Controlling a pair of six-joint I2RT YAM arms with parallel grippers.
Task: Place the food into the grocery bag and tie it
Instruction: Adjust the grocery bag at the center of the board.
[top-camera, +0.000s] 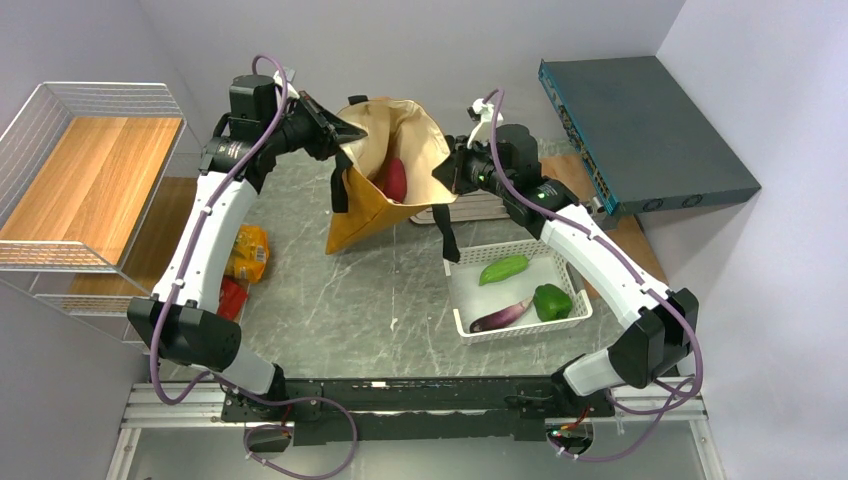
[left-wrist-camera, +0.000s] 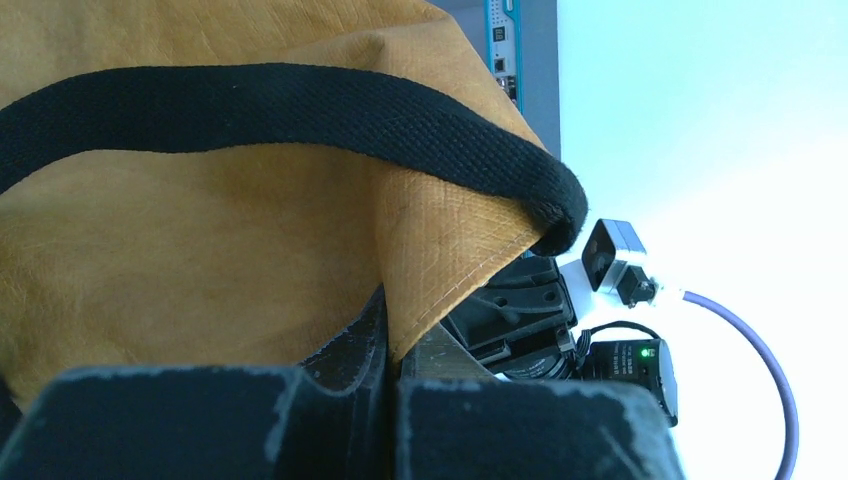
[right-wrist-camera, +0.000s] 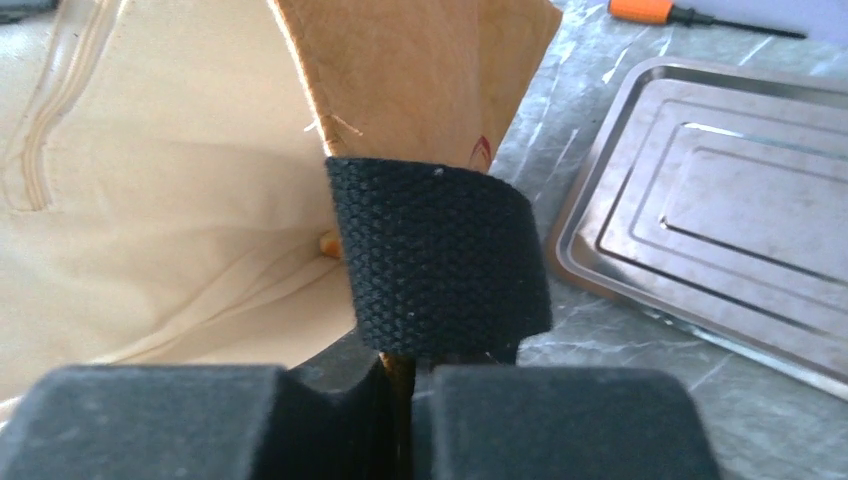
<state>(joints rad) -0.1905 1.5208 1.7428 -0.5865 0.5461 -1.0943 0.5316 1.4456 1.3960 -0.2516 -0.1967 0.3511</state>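
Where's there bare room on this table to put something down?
The widest bare grey marble tabletop lies in front of the mustard fabric bag, between the left arm and the white plastic basket. The left edge is crowded with the yellow snack packet and the red snack packet.

We see a grey, marble-veined tabletop (top-camera: 390, 300). At its left edge a yellow snack packet (top-camera: 250, 252) lies just beside a red packet (top-camera: 232, 297). Toward the right sits a white basket (top-camera: 540, 268). The grocery bag (top-camera: 365, 215) stands at the far middle, its lower corner down on the stone. Just beside the bag lies a flat metal tray (right-wrist-camera: 700, 270), with an orange-handled tool (right-wrist-camera: 655, 10) beyond the tray.
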